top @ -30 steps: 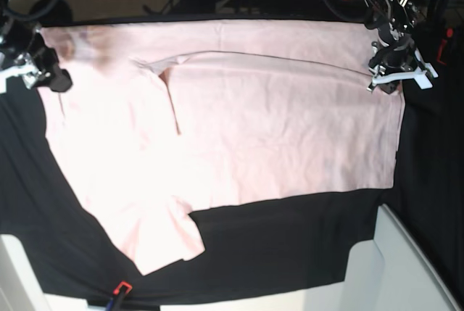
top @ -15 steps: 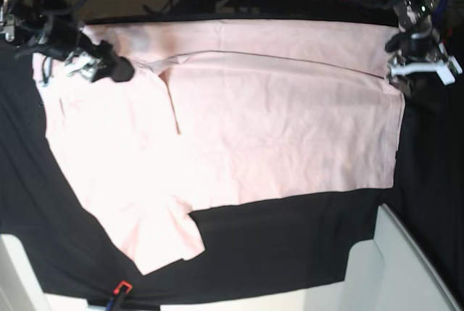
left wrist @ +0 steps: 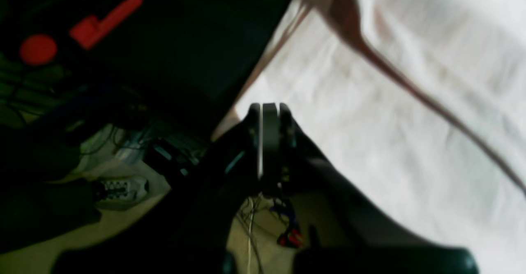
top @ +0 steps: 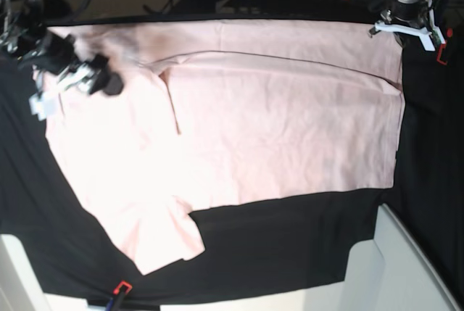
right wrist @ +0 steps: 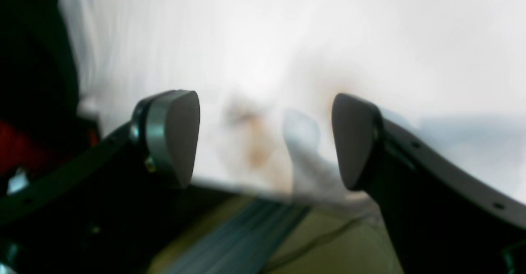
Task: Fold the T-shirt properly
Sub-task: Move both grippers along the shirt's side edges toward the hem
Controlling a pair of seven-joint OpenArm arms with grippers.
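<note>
- Black cloth (top: 290,246) covers my work table, with cables and clutter along the far edge; the large pale pink cotton T-shirt (top: 275,130) lies spread plain side up across it, one long flap already laid over, one short sleeve (top: 163,238) sticking out toward the near edge.
- My left gripper (top: 407,25) sits at the shirt's far corner on the base view's right, its jaws pressed fully together. I judge it has closed on nothing: the left wrist view shows the tips (left wrist: 269,109) meeting over the hem's edge with no fabric visibly between them.
- Risk: if I lift now, that corner stays down and the fold goes lopsided.
- My right gripper (right wrist: 265,138) hangs wide open above the collar end (top: 94,79), holding nothing. Closing on several layers or a wrinkle there could drag the shirt askew.
- Only the base view gives the whole layout and the loose sleeve. Only the wrist views show the jaws, though the right one is too blurred to tell height above the cloth.
</note>
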